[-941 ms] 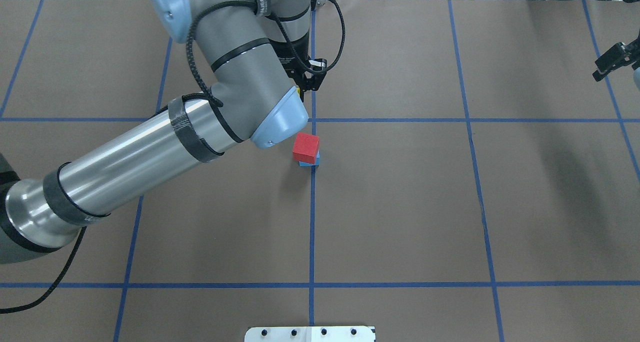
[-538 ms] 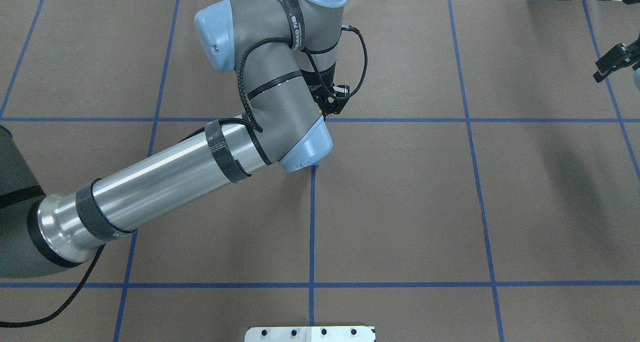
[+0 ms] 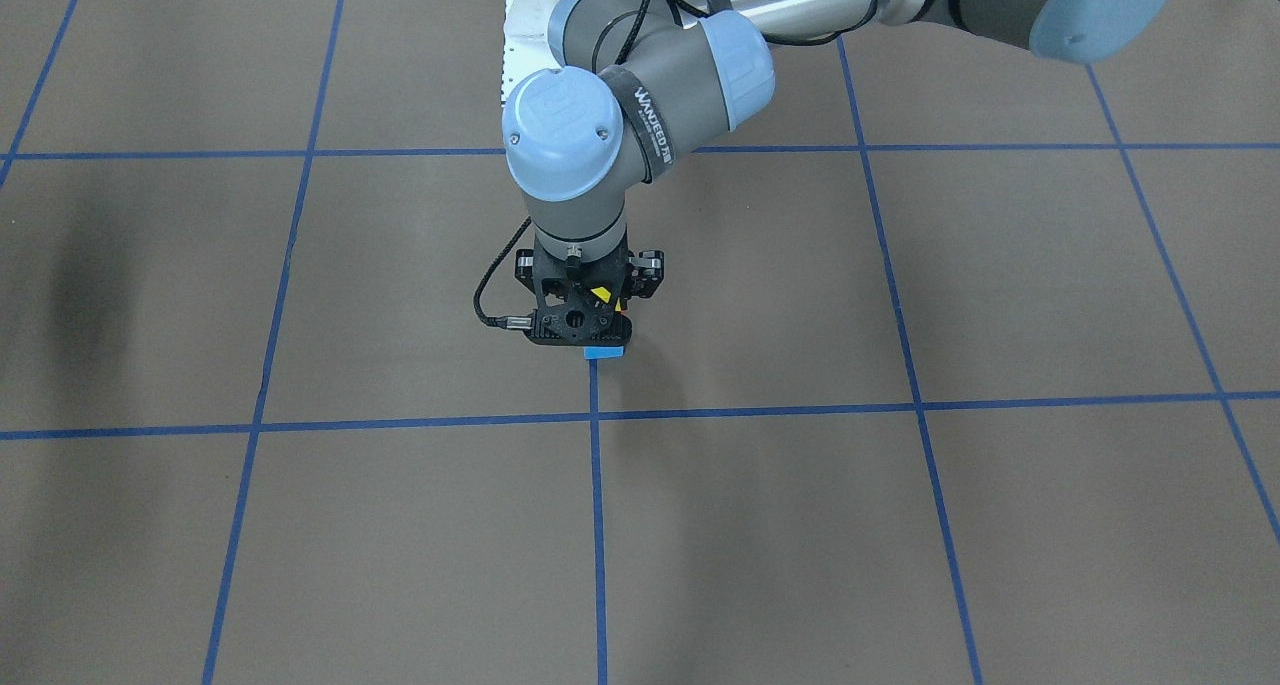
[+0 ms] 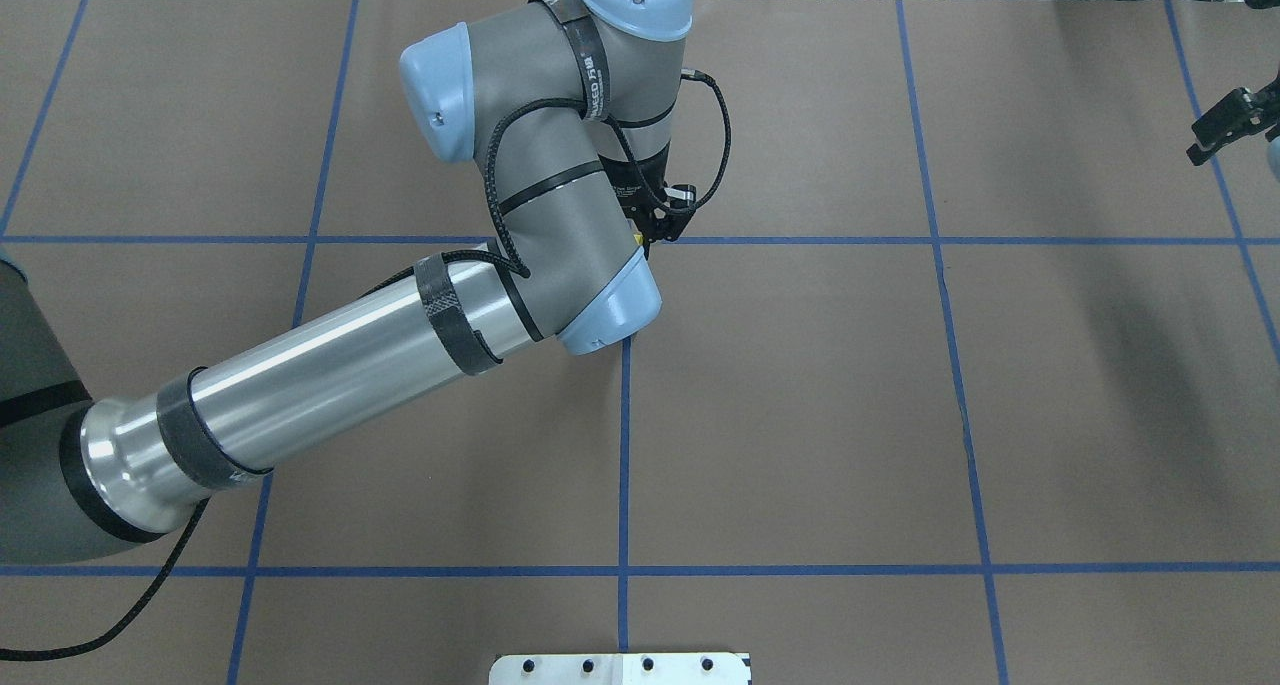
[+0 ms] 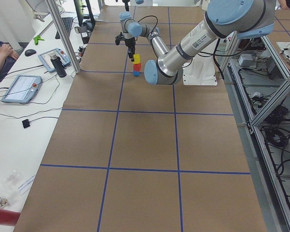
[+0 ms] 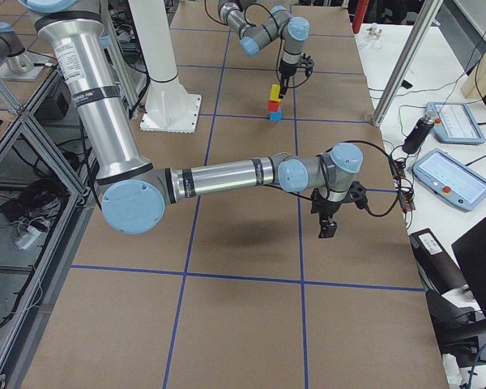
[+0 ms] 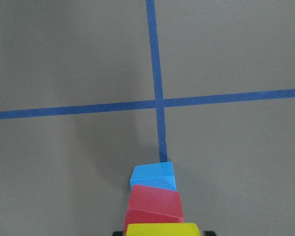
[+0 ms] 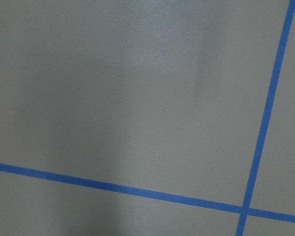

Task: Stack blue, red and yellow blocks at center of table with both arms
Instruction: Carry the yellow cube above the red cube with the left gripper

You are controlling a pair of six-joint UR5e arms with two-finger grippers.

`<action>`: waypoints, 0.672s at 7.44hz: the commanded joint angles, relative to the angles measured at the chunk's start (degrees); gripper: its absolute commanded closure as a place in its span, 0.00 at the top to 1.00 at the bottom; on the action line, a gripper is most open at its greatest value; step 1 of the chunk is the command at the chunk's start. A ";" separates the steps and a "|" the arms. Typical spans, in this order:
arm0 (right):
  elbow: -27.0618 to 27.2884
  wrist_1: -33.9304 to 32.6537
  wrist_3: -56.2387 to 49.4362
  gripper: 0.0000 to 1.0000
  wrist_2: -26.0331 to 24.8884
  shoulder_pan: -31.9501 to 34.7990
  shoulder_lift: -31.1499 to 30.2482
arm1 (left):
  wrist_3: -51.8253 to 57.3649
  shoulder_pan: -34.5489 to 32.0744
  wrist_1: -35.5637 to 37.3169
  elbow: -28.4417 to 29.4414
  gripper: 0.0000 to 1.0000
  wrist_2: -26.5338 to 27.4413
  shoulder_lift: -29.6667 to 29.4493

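A red block [image 7: 155, 204] sits on a blue block [image 7: 154, 176] beside the crossing of the blue tape lines at the table's centre. My left gripper [image 3: 598, 333] is shut on a yellow block [image 7: 162, 229] and holds it directly on or just over the red block; I cannot tell if they touch. The side views show the three in one column: yellow [image 5: 137, 58], red [image 5: 136, 66], blue [image 5: 136, 73]. In the overhead view my left arm [image 4: 560, 245] hides the stack. My right gripper [image 4: 1200, 140] is open and empty, far off at the table's right edge.
Brown paper with a blue tape grid [image 4: 625, 465] covers the table. The white robot base plate [image 4: 620, 668] is at the near edge. A side bench with tablets [image 6: 449, 174] and metal frame posts [image 6: 389, 77] runs along the far side.
My left arm has swung from behind the stack to over it with the yellow block, so the red and blue blocks no longer show from overhead. The right arm has not moved.
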 commanded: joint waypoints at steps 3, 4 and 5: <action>-0.09 -0.03 -0.09 1.00 -0.14 0.00 0.07 | -0.44 0.07 -0.33 -0.32 0.00 0.00 0.68; -0.09 0.05 -0.09 1.00 -0.14 0.00 -0.01 | -0.44 0.16 -0.42 -0.33 0.00 -0.09 0.68; 0.00 -0.03 0.00 1.00 -0.14 0.00 -0.01 | -0.44 0.16 -0.42 -0.33 0.00 -0.09 0.76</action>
